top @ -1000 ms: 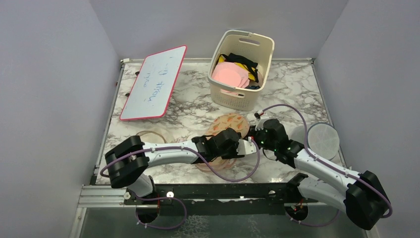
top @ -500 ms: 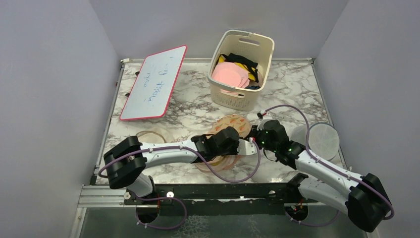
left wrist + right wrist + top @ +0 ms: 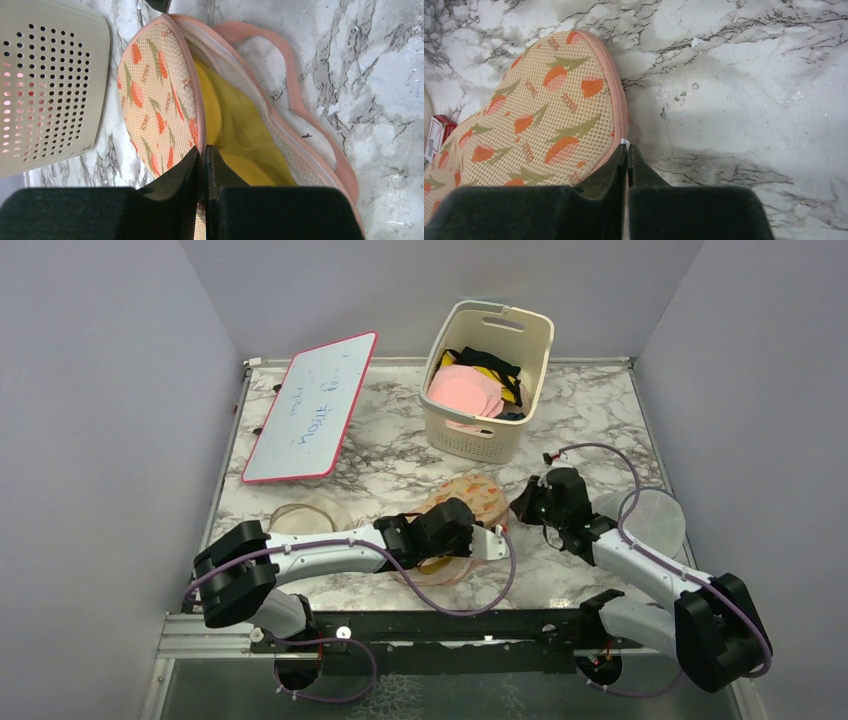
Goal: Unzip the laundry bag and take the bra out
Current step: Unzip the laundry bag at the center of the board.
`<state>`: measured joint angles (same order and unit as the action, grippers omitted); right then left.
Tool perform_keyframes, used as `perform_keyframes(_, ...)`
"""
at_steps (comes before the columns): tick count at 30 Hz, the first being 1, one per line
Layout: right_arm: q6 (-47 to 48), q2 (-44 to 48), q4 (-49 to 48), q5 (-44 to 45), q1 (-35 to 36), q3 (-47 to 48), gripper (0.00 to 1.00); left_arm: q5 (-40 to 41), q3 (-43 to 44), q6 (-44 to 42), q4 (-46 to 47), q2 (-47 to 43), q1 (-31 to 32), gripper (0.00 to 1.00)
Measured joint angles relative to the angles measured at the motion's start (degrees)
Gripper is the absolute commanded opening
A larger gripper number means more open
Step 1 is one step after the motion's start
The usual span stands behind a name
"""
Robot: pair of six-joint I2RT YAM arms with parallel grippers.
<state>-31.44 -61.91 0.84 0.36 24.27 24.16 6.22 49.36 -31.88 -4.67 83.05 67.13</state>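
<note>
The laundry bag (image 3: 466, 493) lies mid-table, beige with carrot prints and pink zip edging. In the left wrist view its top flap (image 3: 155, 95) is lifted open. The mustard-yellow bra (image 3: 240, 135) shows inside against the pale lining, and the pink loop (image 3: 295, 80) lies on the marble. My left gripper (image 3: 202, 148) is shut on the flap's pink edge, and it shows in the top view (image 3: 487, 538). My right gripper (image 3: 627, 146) is shut on the small white zip pull at the bag's pink edge (image 3: 616, 100), at the bag's right side in the top view (image 3: 522, 505).
A cream slotted basket (image 3: 487, 375) of pink, black and yellow garments stands behind the bag and shows in the left wrist view (image 3: 50, 85). A white round mesh cylinder (image 3: 650, 520) sits at the right. A red-framed whiteboard (image 3: 310, 405) is at the back left, with a clear round pouch (image 3: 305, 515) nearer on the left.
My right gripper has moved back and to the right along the bag's edge. My left gripper has barely moved, but has closed on the flap.
</note>
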Motion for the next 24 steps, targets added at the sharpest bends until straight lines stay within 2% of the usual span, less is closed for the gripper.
perform_keyframes(3, 1.84, -1.49, -0.35, -1.66, -0.79, 1.03, 0.01, -0.5, 0.0, -0.46, -0.37, -0.2, 0.0, 0.0)
perform_keyframes(4, 2.64, -1.75, -0.37, -2.47, -0.81, 1.57, 0.01, -0.57, 0.0, -0.61, -0.61, -0.22, 0.0, 0.06)
perform_keyframes(6, 4.11, -1.38, -0.42, -4.57, -0.87, 2.45, 0.01, -0.57, 0.0, -0.66, -1.14, -0.22, 0.0, 0.29)
perform_keyframes(7, 4.61, -0.79, -0.42, -5.66, -0.9, 2.51, 0.01, -0.57, 0.0, -0.92, -1.42, -0.22, 0.0, 0.36)
perform_keyframes(9, 5.14, 0.94, -0.02, -7.69, -1.05, 2.45, 0.01, -0.72, 0.02, -0.7, -2.27, -0.22, 0.0, 0.44)
perform_keyframes(15, 4.72, 5.42, 1.01, -13.62, -0.83, 0.35, 0.01, -5.31, 0.79, 1.11, -4.07, -0.37, 0.0, 0.57)
perform_keyframes(24, 1.51, 5.22, 2.36, -16.28, 5.27, -0.22, 0.01, -7.13, 0.81, 7.26, 3.06, -1.73, -0.02, 0.59)
